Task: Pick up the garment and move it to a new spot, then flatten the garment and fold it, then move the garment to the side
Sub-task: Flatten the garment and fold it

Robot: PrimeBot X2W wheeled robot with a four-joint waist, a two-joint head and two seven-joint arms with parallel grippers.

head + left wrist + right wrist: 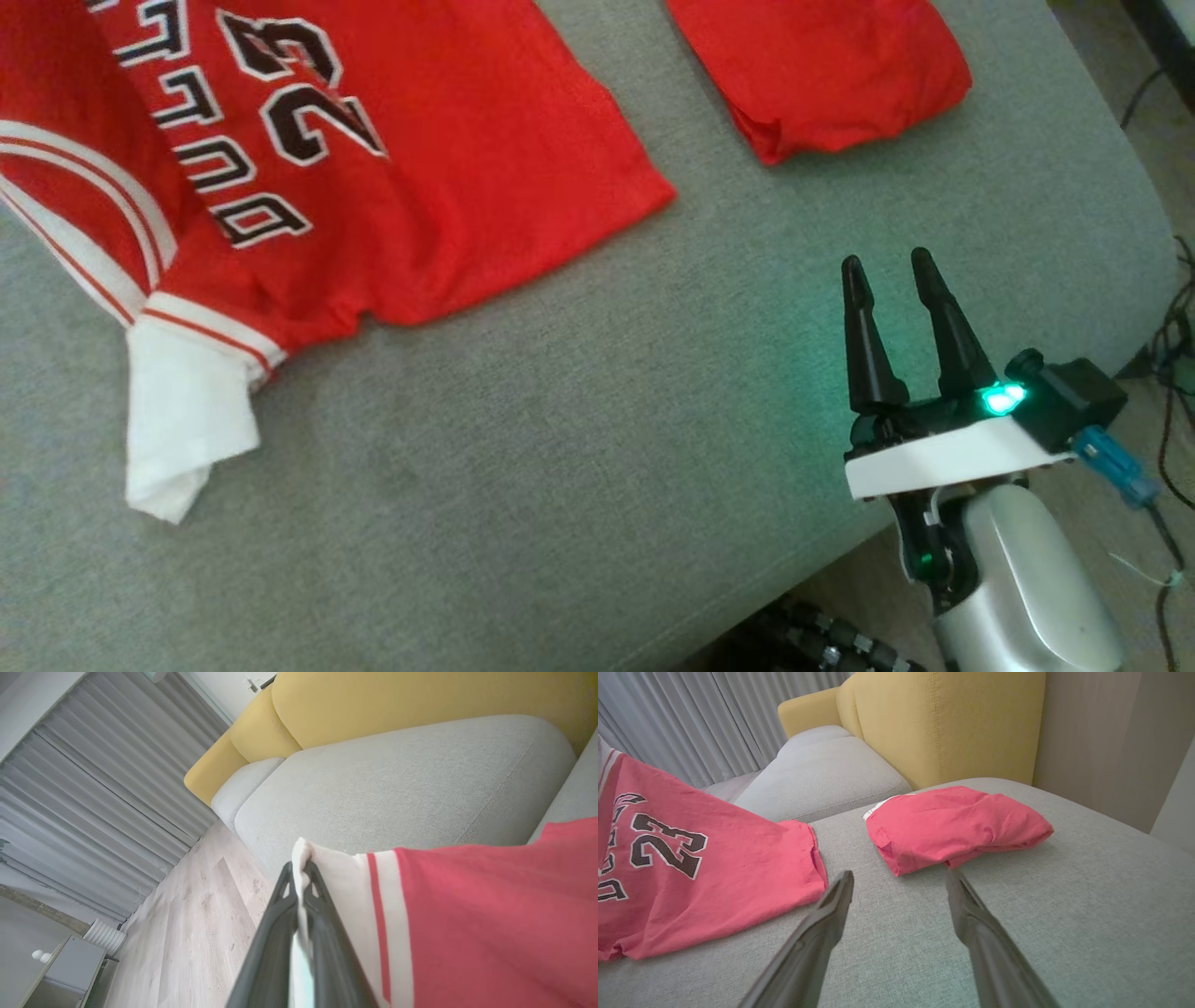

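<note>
L gripper (300, 867): fingers pressed together, pinching the white trim (341, 882) of the jersey; cloth sits betw the tips.
Jersey (448, 159): red, "23" + lettering face up, spread on L part of the grey cushion (560, 420); body mostly flat, white sleeve (187, 420) crumpled toward the front edge.
Hem corner (658, 191): lies flat, pointing toward mid-cushion.
Folded red piece (822, 65): far side of cushion, R of jersey, bare strip betw them.
R gripper (887, 261): fingers spread wide, nothing betw them, over bare cushion near the front R edge, tips aimed at the gap betw the two red pieces.
Step (judged): one-sided hold; fold not begun.
Risk 1: pull w/ L only, so the free R side drags and bunches.
Risk 2: pinch is close to the cloth edge, so trim may slip out under tension.
Risk 3: R reach for hem, flat cloth, could nip cushion fabric or nudge the folded piece.
Risk 4: floor (196, 933) lies past L grip, so a dropped edge may slide off.
</note>
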